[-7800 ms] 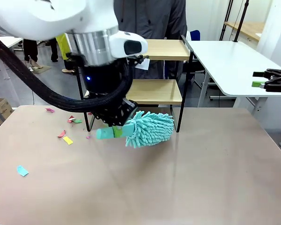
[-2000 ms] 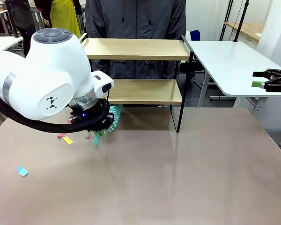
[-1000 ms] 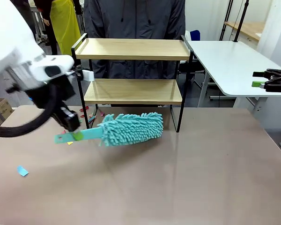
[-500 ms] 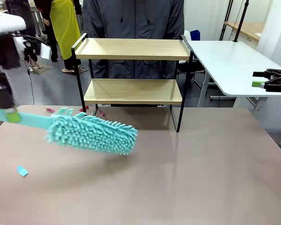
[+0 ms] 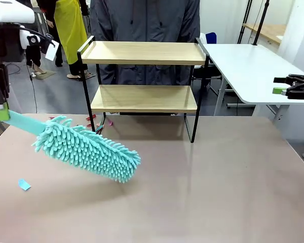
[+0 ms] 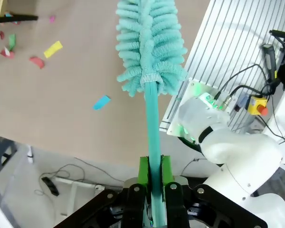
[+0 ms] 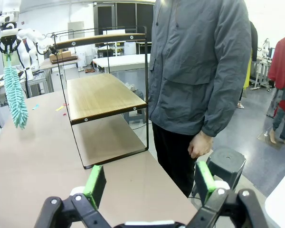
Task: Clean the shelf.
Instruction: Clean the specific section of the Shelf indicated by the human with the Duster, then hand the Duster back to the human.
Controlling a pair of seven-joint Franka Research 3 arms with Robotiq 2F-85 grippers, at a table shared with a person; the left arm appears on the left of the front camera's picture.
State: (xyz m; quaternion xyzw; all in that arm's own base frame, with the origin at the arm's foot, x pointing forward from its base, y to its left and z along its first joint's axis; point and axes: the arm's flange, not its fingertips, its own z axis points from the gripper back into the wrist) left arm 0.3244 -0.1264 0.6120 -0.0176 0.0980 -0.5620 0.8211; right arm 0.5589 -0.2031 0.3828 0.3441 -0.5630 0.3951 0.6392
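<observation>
Two boards of the shelf [image 5: 144, 53] stood bare at the far edge of the table [image 5: 218, 192], toward its middle, with a person [image 5: 144, 20] standing close behind it. No item lay on either board. Its long axis ran parallel to the far edge.

Left gripper [image 6: 152, 187]: jaws closed on the flat handle of the teal duster [image 5: 86, 149], green pads pressed against either side of it. In the front view this gripper [image 5: 0, 104] was at the table's left edge, raised above the surface. The duster's fluffy head sloped down from there toward the table's middle, and appeared clear of the surface, though contact could not be ruled out. The shelf lay ahead and to the right of the duster's tip, near but apart. Judgement: a swing of the head toward the far edge would bring it to the lower board; the left arm was much the nearer of the two.

Right gripper [image 7: 147, 190]: jaws wide, holding nothing, well off to the right of the shelf, looking along its end frame.

Coloured paper scraps [image 6: 33, 50] lay on the table near the shelf's left legs and toward the left edge; one blue scrap [image 5: 24, 185] lay apart, nearer the near-left corner.
</observation>
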